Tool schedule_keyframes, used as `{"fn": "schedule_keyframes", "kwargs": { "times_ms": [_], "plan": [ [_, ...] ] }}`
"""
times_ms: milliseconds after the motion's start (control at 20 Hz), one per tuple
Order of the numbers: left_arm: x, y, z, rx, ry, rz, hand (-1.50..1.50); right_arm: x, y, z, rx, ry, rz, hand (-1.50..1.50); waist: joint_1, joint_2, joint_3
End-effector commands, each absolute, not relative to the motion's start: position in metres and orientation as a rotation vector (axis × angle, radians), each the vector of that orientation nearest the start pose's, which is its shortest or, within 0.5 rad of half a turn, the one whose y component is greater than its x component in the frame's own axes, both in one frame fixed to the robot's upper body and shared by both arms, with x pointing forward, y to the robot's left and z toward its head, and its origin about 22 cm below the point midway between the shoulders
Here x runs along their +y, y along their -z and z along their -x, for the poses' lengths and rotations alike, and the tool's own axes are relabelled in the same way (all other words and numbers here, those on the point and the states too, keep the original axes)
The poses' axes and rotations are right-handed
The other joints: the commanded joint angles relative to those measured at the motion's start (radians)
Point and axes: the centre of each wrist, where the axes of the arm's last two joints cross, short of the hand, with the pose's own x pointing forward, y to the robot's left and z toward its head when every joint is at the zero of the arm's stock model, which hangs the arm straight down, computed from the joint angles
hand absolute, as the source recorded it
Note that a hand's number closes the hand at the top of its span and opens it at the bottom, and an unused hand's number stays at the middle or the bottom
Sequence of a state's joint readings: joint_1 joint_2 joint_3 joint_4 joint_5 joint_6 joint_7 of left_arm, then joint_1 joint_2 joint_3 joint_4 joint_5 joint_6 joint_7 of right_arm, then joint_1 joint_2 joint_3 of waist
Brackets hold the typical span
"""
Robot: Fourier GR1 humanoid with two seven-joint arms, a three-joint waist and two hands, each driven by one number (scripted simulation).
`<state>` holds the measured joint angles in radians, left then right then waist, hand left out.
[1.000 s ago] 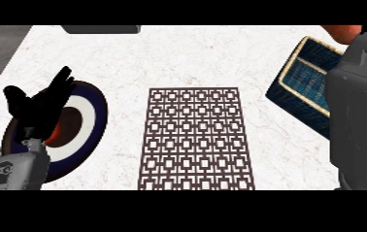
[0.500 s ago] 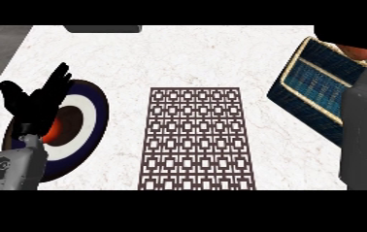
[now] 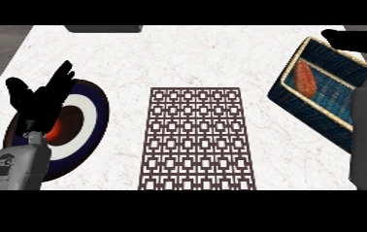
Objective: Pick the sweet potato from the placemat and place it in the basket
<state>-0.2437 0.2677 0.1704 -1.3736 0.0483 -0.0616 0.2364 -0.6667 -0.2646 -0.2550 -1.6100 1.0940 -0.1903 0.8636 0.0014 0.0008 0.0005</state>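
At three o'clock on the table (image 3: 215, 56), one blue woven basket (image 3: 315, 114) holds the single orange sweet potato (image 3: 305, 78), which lies near its left wall. One brown lattice placemat (image 3: 197, 139) lies at six o'clock. At nine o'clock, one blue-and-white ringed plate (image 3: 86, 129) sits under the left robot hand (image 3: 43, 100), whose fingers are straight and apart. The right robot hand (image 3: 344, 36) shows as a dark patch at two o'clock; its state cannot be told.

Placemat (image 3: 197, 139) lies at lower centre; plate (image 3: 97, 100) at left edge; basket (image 3: 309, 110) at right edge, sweet potato (image 3: 306, 78) inside it.
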Motion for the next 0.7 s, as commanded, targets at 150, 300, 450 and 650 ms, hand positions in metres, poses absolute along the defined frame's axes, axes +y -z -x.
{"fn": "schedule_keyframes", "kwargs": {
  "times_ms": [150,300,450,650],
  "plan": [
    [0.316,-0.044,-0.287,-1.379,0.072,-0.18,0.0,-0.285,-0.235,-0.32,-1.411,0.457,1.338,-1.5,0.003,-0.004,0.0],
    [0.324,-0.039,-0.291,-1.387,0.085,-0.189,0.0,-0.308,-0.247,-0.302,-1.46,0.634,1.322,-1.5,-0.009,-0.004,0.0],
    [0.322,-0.033,-0.287,-1.359,0.073,-0.204,0.0,-0.324,-0.274,-0.265,-1.457,0.758,1.264,-1.5,-0.023,-0.01,0.0],
    [0.335,-0.045,-0.293,-1.372,0.056,-0.224,0.0,-0.357,-0.266,-0.208,-1.461,0.721,1.235,-1.5,-0.036,-0.01,0.0]
  ]
}}
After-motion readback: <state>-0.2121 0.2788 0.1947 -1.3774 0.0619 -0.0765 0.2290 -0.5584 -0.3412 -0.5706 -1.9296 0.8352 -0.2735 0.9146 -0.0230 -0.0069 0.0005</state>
